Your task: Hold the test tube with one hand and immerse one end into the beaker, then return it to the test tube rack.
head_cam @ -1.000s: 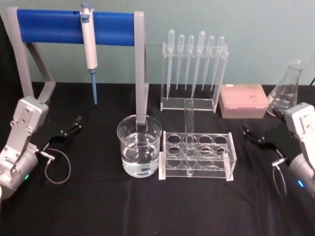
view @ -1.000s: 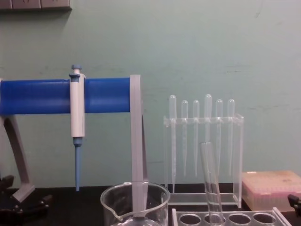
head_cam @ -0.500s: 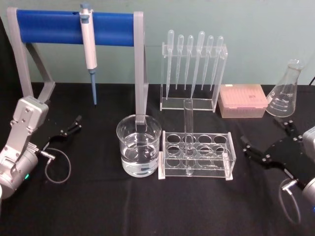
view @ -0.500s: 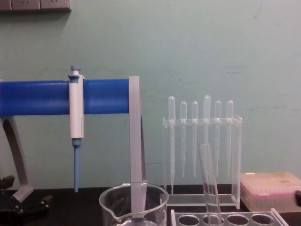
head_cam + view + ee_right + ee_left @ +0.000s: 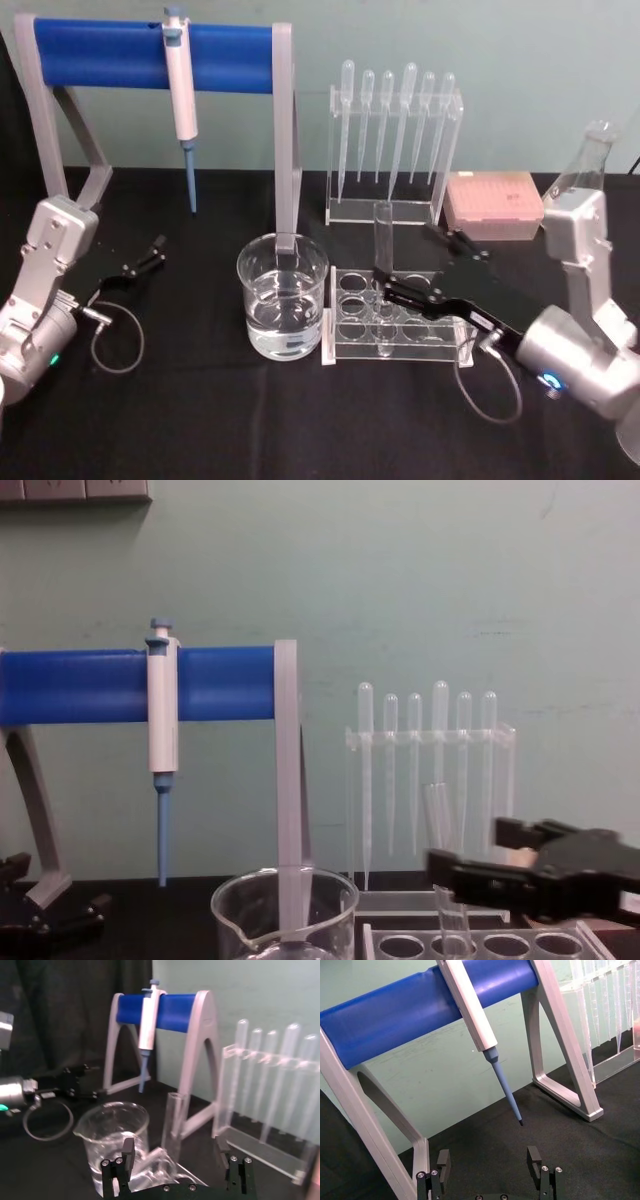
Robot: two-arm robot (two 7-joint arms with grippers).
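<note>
Right gripper (image 5: 408,262), fingers spread, sits at the test tube (image 5: 382,235), which leans in the rack (image 5: 460,335) right of the beaker (image 5: 283,310). Risk: an off-centre squeeze could jam the tube against the rack or slip on the glass. Left gripper (image 5: 489,1160) parked far left, spread.

Pipettor (image 5: 183,95), pipettes (image 5: 408,120), pink box (image 5: 495,205), flask (image 5: 585,158)

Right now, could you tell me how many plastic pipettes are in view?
6 pipettes hang side by side in the clear stand behind the tube rack; none seems hidden.
</note>
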